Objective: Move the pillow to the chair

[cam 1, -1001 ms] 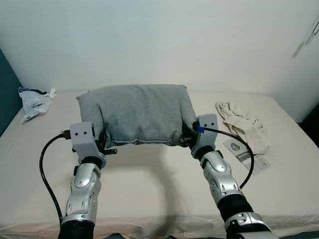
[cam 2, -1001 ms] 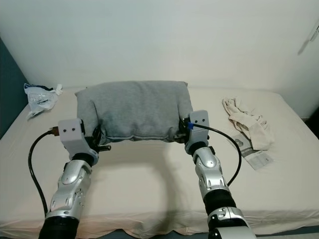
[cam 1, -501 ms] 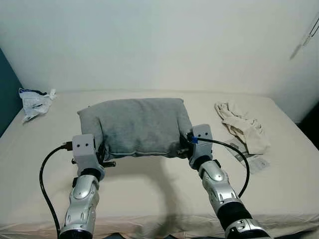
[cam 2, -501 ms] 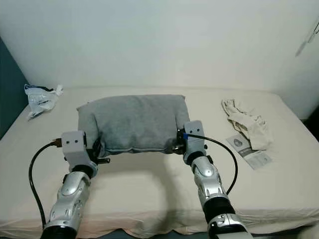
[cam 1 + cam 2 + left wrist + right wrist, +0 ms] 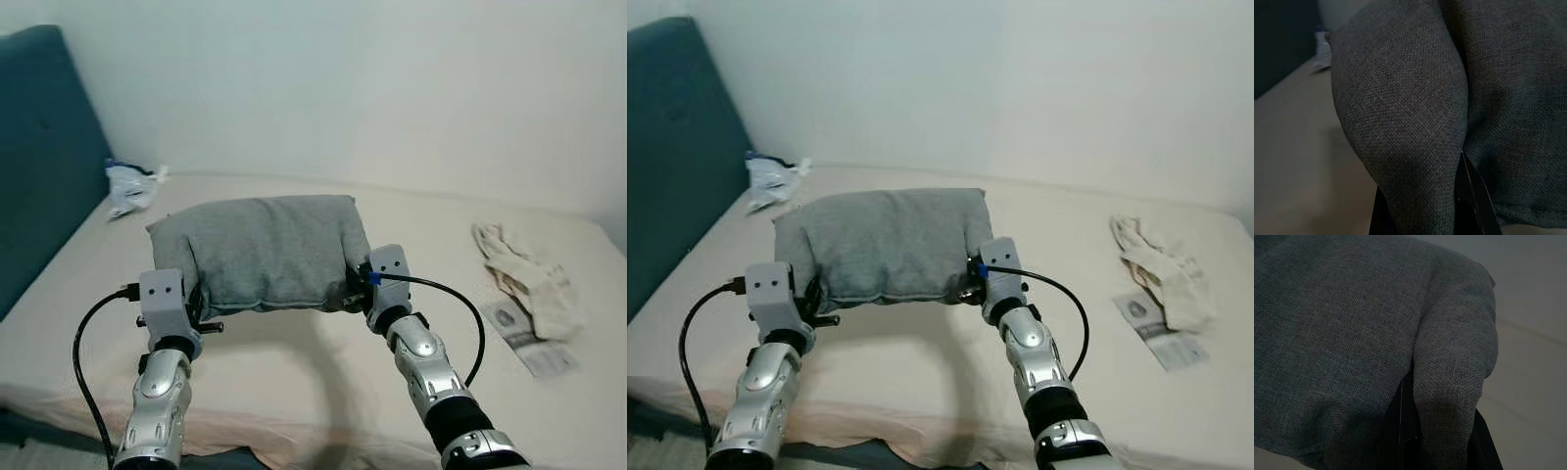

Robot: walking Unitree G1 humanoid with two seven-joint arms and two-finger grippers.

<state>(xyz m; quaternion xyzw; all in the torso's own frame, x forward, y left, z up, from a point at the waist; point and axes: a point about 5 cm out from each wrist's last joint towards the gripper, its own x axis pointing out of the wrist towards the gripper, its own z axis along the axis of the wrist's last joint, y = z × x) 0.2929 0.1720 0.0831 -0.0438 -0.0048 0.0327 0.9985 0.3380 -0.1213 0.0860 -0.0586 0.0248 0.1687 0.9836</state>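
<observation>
1. Two end effectors carry the grey pillow (image 5: 260, 250) between them, lifted clear of the cream bed (image 5: 323, 362), which shows a shadow beneath it.
2. The left end effector (image 5: 1422, 196) is clamped on the pillow's left end; in the left wrist view a fold of grey cloth is pinched between its black fingers (image 5: 1476, 196).
3. The right end effector (image 5: 1432, 435) is clamped on the pillow's right end; in the right wrist view a bunched fold sits between its fingers (image 5: 1398, 431).
4. In the left eye view the pillow lies level, at the picture's centre, with both silver arms reaching up to it from 7 and 5 o'clock.
5. A crumpled plastic bag (image 5: 130, 184) lies on the bed at 10 o'clock from the pillow, near the teal headboard (image 5: 39, 157).
6. A cream-coloured cloth (image 5: 529, 279) lies bunched on the bed at 3 o'clock, well apart from the pillow.
7. A printed leaflet (image 5: 529, 338) lies flat just beside that cloth, toward 4 o'clock.
8. A white wall (image 5: 392, 88) rises behind the bed at 12 o'clock.
</observation>
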